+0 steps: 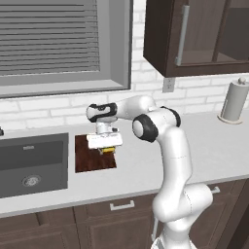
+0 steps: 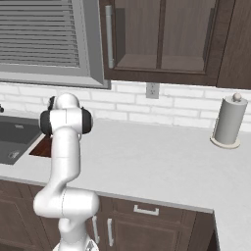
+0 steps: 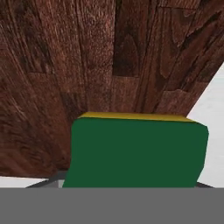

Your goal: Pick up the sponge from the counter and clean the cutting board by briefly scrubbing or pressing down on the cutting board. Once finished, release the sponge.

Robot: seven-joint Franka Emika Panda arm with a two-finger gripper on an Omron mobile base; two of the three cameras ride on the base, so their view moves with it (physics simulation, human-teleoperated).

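My gripper (image 1: 107, 149) points down over the far right part of the cutting board (image 1: 92, 160), shut on the sponge (image 1: 110, 150), whose yellow layer peeks out below the hand. In the hand view the sponge (image 3: 138, 151) shows its green face with a yellow edge, close in front of the dark wood-grain cutting board (image 3: 87, 65); it hides the fingertips. Whether the sponge touches the board I cannot tell. In the right base view, a sliver of the cutting board (image 2: 43, 146) shows behind the arm.
The dark sink basin (image 1: 31, 163) lies just left of the board. A paper towel roll (image 1: 235, 102) stands at the back right of the light counter (image 1: 209, 146). Wall cabinets hang above the counter and a window sits over the sink.
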